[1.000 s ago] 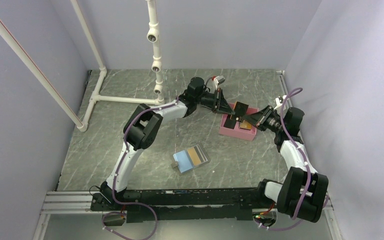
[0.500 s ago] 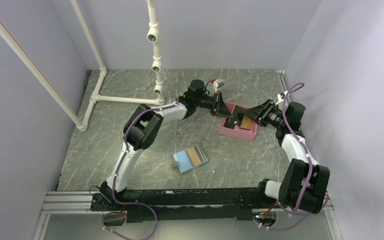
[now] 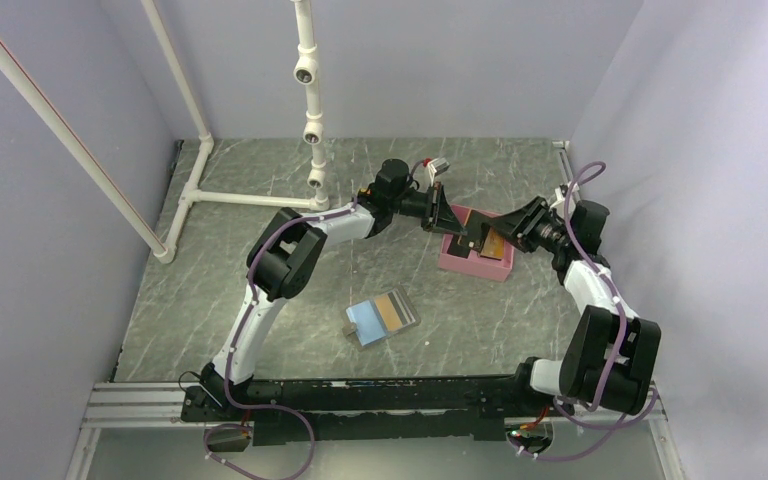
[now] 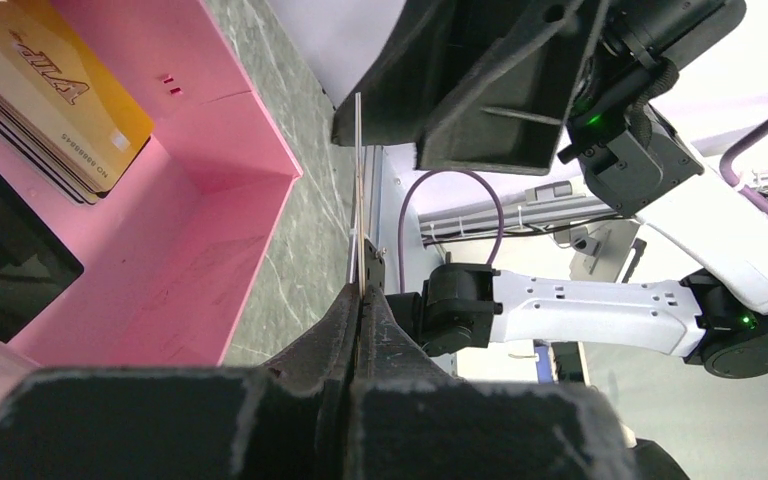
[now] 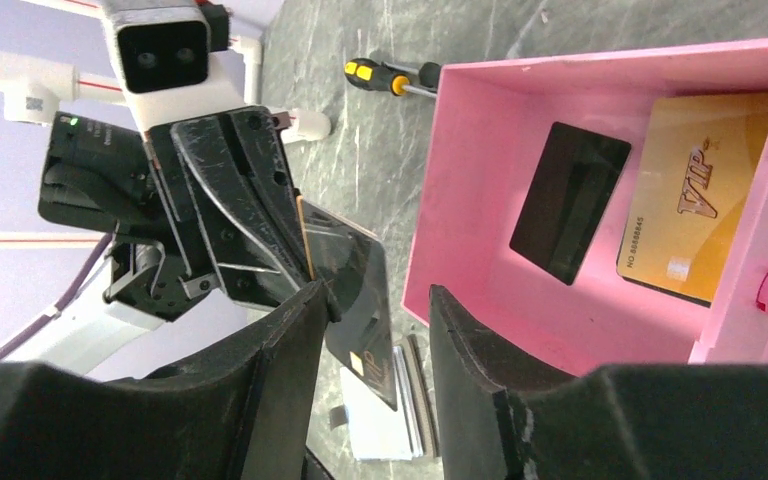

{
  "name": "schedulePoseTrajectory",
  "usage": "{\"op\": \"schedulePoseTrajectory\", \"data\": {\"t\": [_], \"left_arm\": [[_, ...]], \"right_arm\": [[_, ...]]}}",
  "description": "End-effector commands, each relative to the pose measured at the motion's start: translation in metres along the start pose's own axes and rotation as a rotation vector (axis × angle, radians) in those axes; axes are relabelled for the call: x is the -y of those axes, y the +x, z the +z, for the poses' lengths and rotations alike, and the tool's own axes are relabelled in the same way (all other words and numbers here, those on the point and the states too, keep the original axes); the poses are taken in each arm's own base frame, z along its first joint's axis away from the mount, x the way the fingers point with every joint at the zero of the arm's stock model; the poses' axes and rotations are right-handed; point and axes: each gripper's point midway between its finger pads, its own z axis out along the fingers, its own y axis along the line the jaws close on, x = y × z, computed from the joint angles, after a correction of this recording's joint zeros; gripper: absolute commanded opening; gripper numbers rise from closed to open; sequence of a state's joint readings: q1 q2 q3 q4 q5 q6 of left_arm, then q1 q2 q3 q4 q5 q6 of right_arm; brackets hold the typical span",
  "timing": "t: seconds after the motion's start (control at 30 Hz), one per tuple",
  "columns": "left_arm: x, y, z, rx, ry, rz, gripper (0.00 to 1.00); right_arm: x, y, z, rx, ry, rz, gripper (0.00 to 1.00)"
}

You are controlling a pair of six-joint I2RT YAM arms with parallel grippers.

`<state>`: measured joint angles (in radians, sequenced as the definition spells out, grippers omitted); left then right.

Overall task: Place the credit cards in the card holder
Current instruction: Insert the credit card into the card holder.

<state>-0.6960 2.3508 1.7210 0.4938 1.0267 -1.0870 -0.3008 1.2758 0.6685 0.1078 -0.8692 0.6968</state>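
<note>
My left gripper (image 3: pixel 457 228) is shut on a dark credit card (image 3: pixel 472 232) and holds it on edge above the pink tray (image 3: pixel 470 265). The left wrist view shows the card (image 4: pixel 359 180) edge-on between the shut jaws (image 4: pixel 360 295). My right gripper (image 3: pixel 492 238) is open, its jaws (image 5: pixel 375 310) on either side of that card (image 5: pixel 355 270), with a gap to the right finger. A black card (image 5: pixel 570 200) and a gold card stack (image 5: pixel 700 190) lie in the tray. The card holder (image 3: pixel 383 317) lies open on the table, light blue inside, a tan card (image 3: pixel 395 310) in it.
A screwdriver (image 5: pixel 385 72) lies on the table just beyond the tray's far corner. A white pipe frame (image 3: pixel 250 198) stands at the back left, with a hanging pipe (image 3: pixel 310 80). Purple walls close in the sides and back.
My right gripper has moved slightly to straddle the card held by my left gripper. The left arm has barely moved.
</note>
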Motion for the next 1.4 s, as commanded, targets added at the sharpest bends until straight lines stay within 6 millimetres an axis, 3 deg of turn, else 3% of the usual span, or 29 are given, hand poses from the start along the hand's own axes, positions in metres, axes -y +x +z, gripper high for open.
{"op": "schedulePoseTrajectory", "data": {"t": [0.0, 0.9, 1.1, 1.37], "left_arm": [[0.026, 0.001, 0.003, -0.016, 0.056, 0.059, 0.0], [0.008, 0.004, 0.006, -0.035, -0.009, 0.023, 0.0], [-0.005, -0.001, 0.0, 0.0, -0.046, -0.007, 0.0], [-0.004, -0.005, 0.0, 0.004, -0.05, -0.007, 0.0]], "right_arm": [[-0.01, -0.013, 0.003, 0.014, -0.048, -0.046, 0.45], [-0.026, -0.012, -0.003, 0.024, -0.078, -0.097, 0.36], [-0.024, -0.01, -0.005, 0.024, -0.047, -0.116, 0.36], [-0.027, -0.001, -0.002, -0.008, -0.079, -0.101, 0.37]]}}
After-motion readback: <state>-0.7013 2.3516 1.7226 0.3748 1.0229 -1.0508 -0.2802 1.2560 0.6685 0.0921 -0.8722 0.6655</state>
